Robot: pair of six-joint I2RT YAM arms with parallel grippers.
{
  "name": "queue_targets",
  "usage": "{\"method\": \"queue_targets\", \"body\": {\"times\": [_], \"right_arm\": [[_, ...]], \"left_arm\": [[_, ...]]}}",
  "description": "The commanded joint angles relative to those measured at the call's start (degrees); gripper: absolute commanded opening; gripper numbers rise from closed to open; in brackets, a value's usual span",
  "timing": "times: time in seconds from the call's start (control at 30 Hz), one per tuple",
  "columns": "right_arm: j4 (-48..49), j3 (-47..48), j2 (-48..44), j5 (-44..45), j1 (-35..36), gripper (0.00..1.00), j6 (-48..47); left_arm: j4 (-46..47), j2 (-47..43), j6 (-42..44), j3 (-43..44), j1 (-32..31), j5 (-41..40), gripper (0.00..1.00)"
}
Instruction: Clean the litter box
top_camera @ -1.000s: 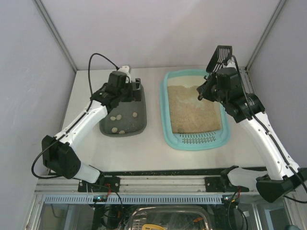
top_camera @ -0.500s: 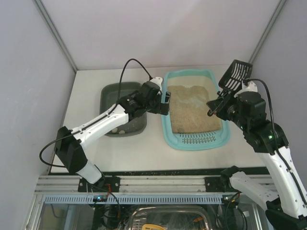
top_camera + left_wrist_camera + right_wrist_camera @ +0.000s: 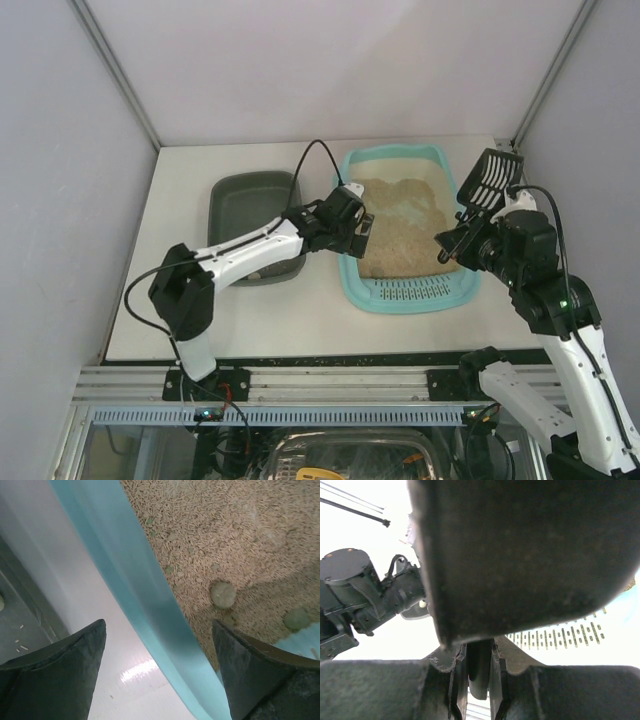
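White table point(image 3: 300, 325) bears the litter box point(image 3: 415, 291) and grey tray point(image 3: 240, 195). The left gripper point(image 3: 160, 630) has swung from tray to box rim, jaws apart above it. The right gripper point(image 3: 447, 243) clamps the raised scoop point(image 3: 488, 180). Clumps point(image 3: 223, 594) just ahead remain uncleared.

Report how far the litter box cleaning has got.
Done: some litter bits lie in the grey tray. In hand: the right gripper grips the scoop, raised; the left gripper hovers open over the rim of the litter box. Left: round clumps remain in the litter.
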Motion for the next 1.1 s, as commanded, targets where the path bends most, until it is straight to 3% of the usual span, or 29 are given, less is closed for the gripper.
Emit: {"method": "queue_targets", "body": {"times": [0.0,0.1,0.3,0.4,0.53,0.73,1.07], "right_arm": [[3.77,0.24,0.85,-3.69,-2.78,0.0,1.84],[5.05,0.21,1.05,-2.56,-3.63,0.0,4.57],[5.98,0.28,0.32,2.95,-3.85,0.0,7.26],[6.5,0.32,-0.45,3.17,-4.37,0.0,8.3],[5.11,0.29,0.15,3.23,-5.3,0.0,7.37],[3.28,0.29,0.64,-0.4,-8.87,0.0,5.82],[0.7,0.3,0.99,-2.55,-12.53,0.0,2.98]], "left_arm": [[1.08,4.05,3.94,6.36,0.98,-3.12,0.84],[-0.1,8.55,10.09,11.07,2.8,-1.09,0.69],[-2.06,16.12,23.68,19.56,7.02,1.52,0.5],[-3.04,18.6,31.42,24.77,8.67,4.95,0.26],[-9.51,24.5,43.12,36.0,9.99,11.95,0.02],[-11.31,31.31,55.9,49.25,9.68,19.07,0.0],[-5.71,32.18,74.19,48.79,3.84,37.76,0.0]]}}
